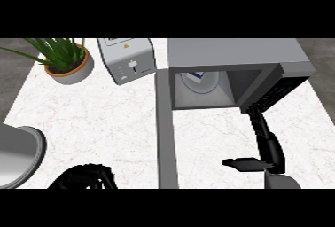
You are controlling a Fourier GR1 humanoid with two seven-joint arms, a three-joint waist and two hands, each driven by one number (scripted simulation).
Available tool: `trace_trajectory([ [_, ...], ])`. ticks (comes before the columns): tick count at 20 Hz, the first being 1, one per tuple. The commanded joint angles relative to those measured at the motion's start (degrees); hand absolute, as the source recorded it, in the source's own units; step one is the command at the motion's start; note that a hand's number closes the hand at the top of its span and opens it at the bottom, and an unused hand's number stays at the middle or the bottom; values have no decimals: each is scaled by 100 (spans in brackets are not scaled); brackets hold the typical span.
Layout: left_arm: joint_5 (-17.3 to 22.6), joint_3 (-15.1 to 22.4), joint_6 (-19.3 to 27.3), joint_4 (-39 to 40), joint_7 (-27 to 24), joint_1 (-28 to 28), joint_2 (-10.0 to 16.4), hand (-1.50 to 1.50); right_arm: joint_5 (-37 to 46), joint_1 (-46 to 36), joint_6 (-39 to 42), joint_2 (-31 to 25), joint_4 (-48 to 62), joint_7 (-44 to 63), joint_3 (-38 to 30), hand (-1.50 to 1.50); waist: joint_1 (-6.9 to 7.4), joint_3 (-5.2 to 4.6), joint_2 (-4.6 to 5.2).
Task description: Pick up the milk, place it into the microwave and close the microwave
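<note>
Milk (pixel 198 74): a white and blue carton inside the microwave (pixel 235 53), far back in the opening, on the round white plate (pixel 204 85); the microwave's roof hides part of it.
Microwave door (pixel 167 133): wide open, seen edge-on as a grey strip running from the opening's left side toward the lower edge of the view.
Right hand (pixel 270 150): right of the door, holding nothing; fingers (pixel 258 122) straight and together, pointing up to the opening's lower right corner, thumb out to the left. Contact with the microwave cannot be told.
Left hand (pixel 85 177): low at the left, fingers curled in, nothing seen in them.
Counter (pixel 98 124): white marble, carrying a potted plant (pixel 65 62) and a toaster (pixel 127 60) at the back left.
Left edge: a grey round vessel (pixel 16 155).
</note>
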State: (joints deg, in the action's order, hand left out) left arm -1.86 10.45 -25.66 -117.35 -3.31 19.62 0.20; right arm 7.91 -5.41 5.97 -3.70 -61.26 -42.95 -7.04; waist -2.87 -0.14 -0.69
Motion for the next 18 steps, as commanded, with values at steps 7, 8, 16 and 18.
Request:
trace_trajectory([
  [7,-835,889,63,1963,422,-1871,-20,150,-227,1894,136,-319,-2319,437,-34,-150,-10,7,73],
  [8,-1009,989,-144,2117,405,-1958,10,150,-380,1915,280,-435,-2386,459,-152,-150,4,8,73],
  [16,-881,2237,1275,4421,-466,-3261,-20,150,-843,2906,802,-630,-3552,330,-316,-150,58,6,79],
  [18,-640,2765,1725,4940,-785,-3555,-19,150,-1030,2826,868,-689,-3684,575,-433,-150,14,2,91],
])
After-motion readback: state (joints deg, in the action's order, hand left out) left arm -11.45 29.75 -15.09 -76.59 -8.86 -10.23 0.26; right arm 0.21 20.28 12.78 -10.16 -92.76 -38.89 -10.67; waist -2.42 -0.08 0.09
